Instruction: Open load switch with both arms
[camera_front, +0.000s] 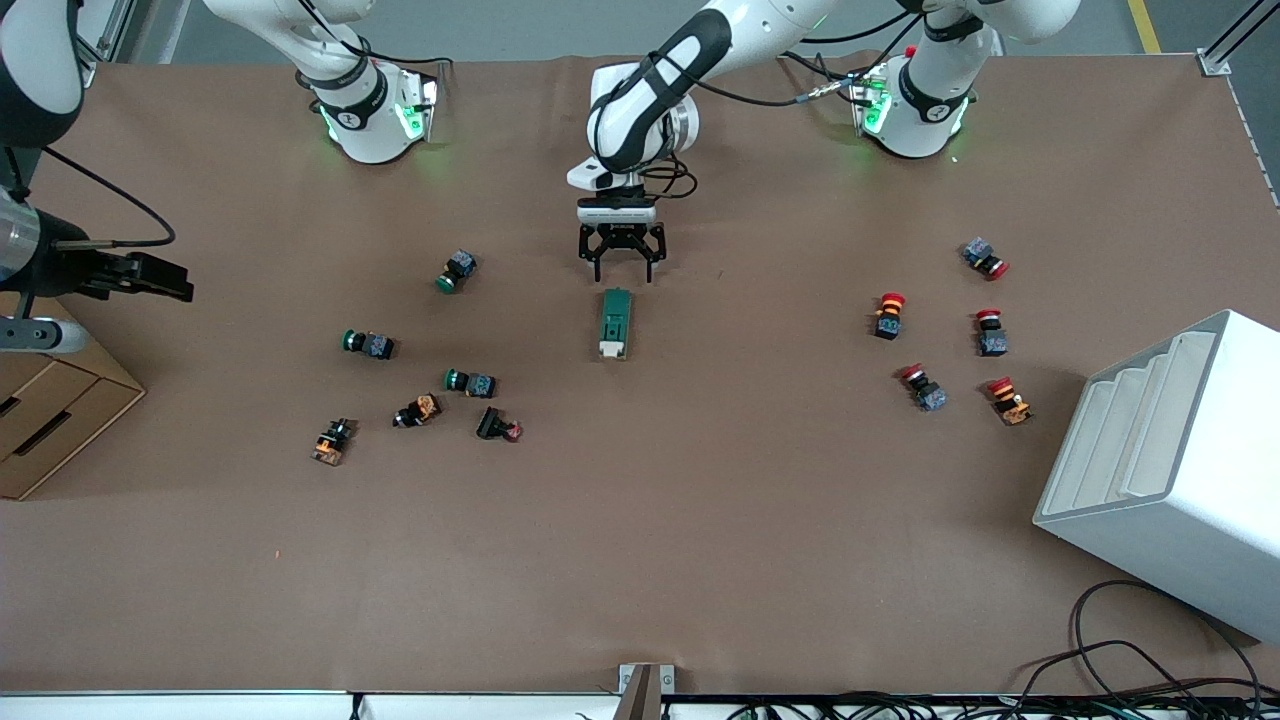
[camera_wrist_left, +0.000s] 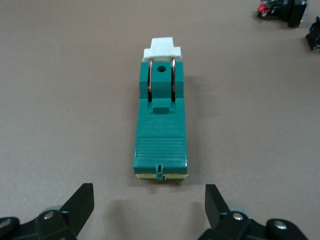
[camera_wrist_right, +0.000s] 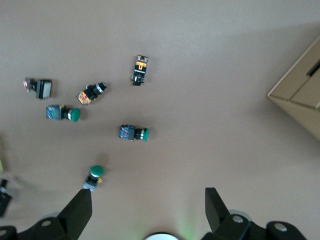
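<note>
Brown paper covers the table (camera_front: 640, 560); left hand (camera_front: 622, 262) open beside the load switch (camera_front: 614, 322), right hand (camera_wrist_right: 147, 212) open aloft.

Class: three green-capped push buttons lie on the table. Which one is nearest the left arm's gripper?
The green-capped button farthest from the front camera, lying nearest the left gripper and the load switch; the other two lie lower.

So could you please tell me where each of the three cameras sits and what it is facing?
Front view: high, facing both arms; left tool by the load switch, right tool at the table's end.
Left wrist view: looks down at the switch, own open tool showing.
Right wrist view: looks down at push buttons, own open tool showing.
Front and left wrist views share the switch.
</note>
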